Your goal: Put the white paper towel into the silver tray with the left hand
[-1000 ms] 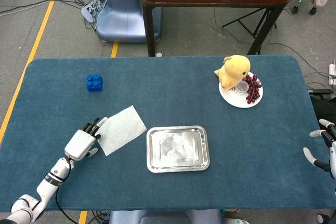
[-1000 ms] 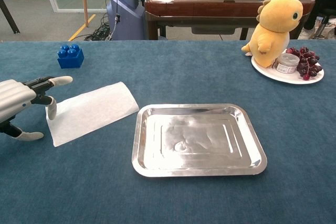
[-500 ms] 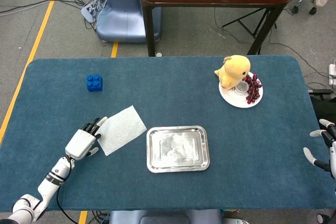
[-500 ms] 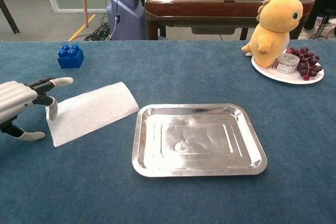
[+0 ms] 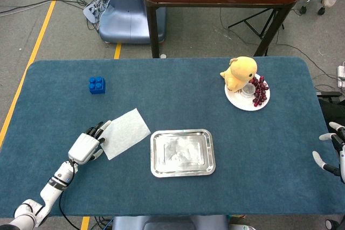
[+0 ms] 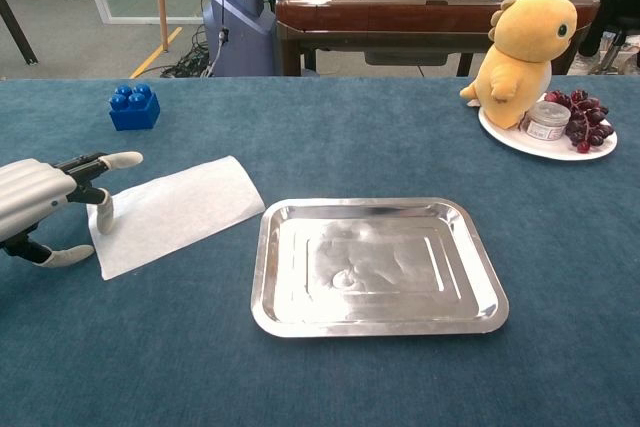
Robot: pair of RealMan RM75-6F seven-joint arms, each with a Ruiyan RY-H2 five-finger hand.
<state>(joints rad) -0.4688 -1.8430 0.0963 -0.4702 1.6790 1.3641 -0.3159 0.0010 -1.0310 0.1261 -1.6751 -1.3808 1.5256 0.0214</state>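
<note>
Head view: blue block (image 5: 97,85) upper left; plate (image 5: 241,101) with plush duck (image 5: 238,72) and grapes (image 5: 260,91) upper right. Paper towel (image 5: 125,133) flat, centre-left, beside empty tray (image 5: 182,153). Left hand (image 5: 86,145) at towel's left edge, fingers apart. Right hand (image 5: 330,152) at right border, fingers spread. Chest view: left hand (image 6: 45,205), fingertips (image 6: 104,209) touching towel (image 6: 175,211); tray (image 6: 375,319) bare, nothing between.

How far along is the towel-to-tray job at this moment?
Nothing is done: the tray is empty. The paper towel lies flat on the table beside it. In hand: the left hand has its fingertips at the towel's left edge, not gripping. Left: grasp, lift, place.
</note>
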